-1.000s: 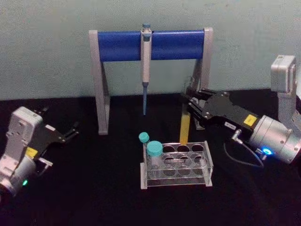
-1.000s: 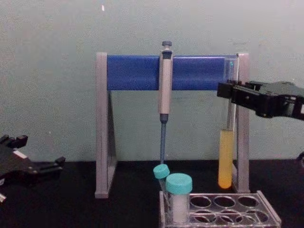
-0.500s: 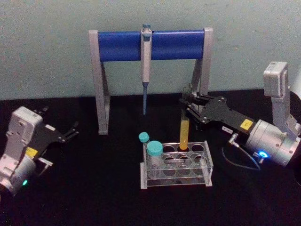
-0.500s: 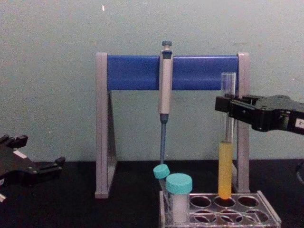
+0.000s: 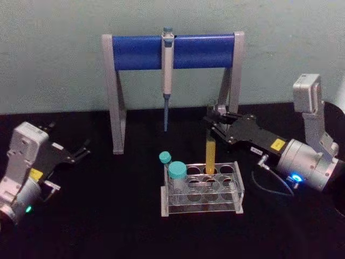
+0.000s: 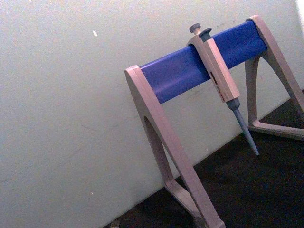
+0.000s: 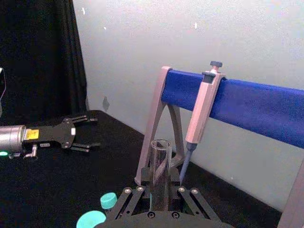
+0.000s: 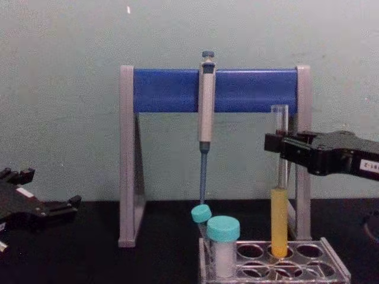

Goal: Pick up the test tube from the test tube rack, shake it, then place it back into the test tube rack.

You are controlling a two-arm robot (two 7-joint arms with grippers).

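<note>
The tube (image 5: 210,154), upright, is clasped just below its open rim by the right gripper (image 5: 212,120), whose fingers are closed on the glass. Its yellow-filled lower end is at the mouth of a back-row hole of the rack (image 5: 239,189), to the right of two teal-capped tubes (image 5: 177,171). The left gripper (image 5: 82,151) is seen at the left, well apart, fingers spread.
</note>
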